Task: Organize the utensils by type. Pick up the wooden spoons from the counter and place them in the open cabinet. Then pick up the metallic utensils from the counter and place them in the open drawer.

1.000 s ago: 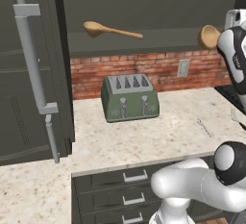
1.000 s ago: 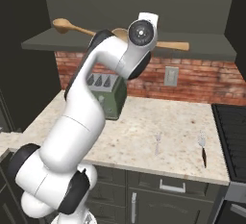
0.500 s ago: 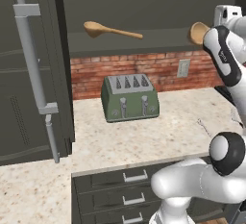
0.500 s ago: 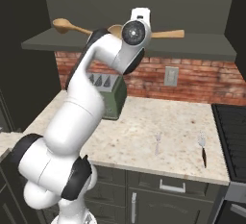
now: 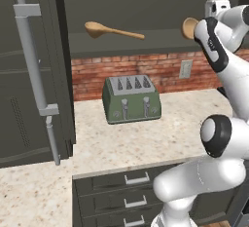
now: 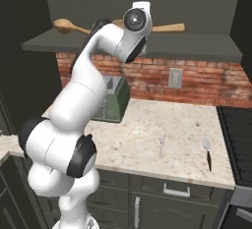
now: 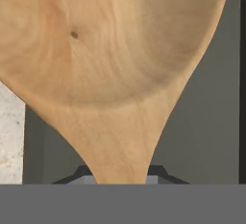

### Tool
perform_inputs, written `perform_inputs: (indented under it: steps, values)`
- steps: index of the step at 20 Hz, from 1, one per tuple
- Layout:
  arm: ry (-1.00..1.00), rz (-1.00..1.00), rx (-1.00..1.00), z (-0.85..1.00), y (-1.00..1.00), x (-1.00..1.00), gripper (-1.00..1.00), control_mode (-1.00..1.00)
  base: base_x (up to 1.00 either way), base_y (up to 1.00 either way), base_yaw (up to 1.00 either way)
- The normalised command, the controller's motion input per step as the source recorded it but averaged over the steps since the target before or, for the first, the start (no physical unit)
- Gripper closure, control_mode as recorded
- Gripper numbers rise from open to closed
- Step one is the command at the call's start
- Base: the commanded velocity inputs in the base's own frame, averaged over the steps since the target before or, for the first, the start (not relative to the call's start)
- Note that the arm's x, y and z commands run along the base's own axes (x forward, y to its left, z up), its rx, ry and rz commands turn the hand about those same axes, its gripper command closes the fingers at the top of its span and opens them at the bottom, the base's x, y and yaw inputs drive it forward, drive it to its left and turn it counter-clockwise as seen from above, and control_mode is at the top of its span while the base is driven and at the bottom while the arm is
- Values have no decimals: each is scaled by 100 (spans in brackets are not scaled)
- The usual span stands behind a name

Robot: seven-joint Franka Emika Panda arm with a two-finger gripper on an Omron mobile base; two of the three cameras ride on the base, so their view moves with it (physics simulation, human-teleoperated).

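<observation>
One wooden spoon (image 5: pixel 114 31) lies on the shelf of the open cabinet (image 5: pixel 160 45). My gripper (image 7: pixel 122 175) is shut on the second wooden spoon (image 7: pixel 110 59), whose bowl looms right in front of the hand camera. At shelf height, that held spoon's bowl (image 5: pixel 188 28) pokes out beside my forearm and its handle (image 6: pixel 168 27) sticks out to the right. Two metallic utensils lie on the counter (image 6: pixel 147 134): a small fork (image 6: pixel 161 146) and a piece with a dark handle (image 6: pixel 208 153). The open drawer is out of view.
A green toaster (image 5: pixel 131 99) stands on the counter against the brick wall. The cabinet door (image 5: pixel 29 75) with its long bar handle is shut at the left. Closed drawer fronts (image 5: pixel 131 192) run below the counter. A black stovetop (image 6: pixel 241 129) borders the counter's right end.
My arm has carried the held spoon up and to the left, from the middle of the shelf's front edge to just above the shelf. The shelf spoon and metal pieces have not moved.
</observation>
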Motion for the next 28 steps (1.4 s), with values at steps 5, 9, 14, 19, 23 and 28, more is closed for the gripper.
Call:
perform_inputs:
  steps: [5,9,14,19,23,28]
  values:
    - [4,4,0,0,6,39,100,-100,0,0,0]
    - [0,3,-4,-10,1,35,100,-100,0,0,0]
    - [0,0,-2,-10,0,34,100,-100,0,0,0]
    - [1,0,0,-4,0,36,100,-100,0,0,0]
    - [2,0,0,-12,2,16,100,-100,0,0,0]
    - [0,0,0,-7,2,22,100,-100,0,0,0]
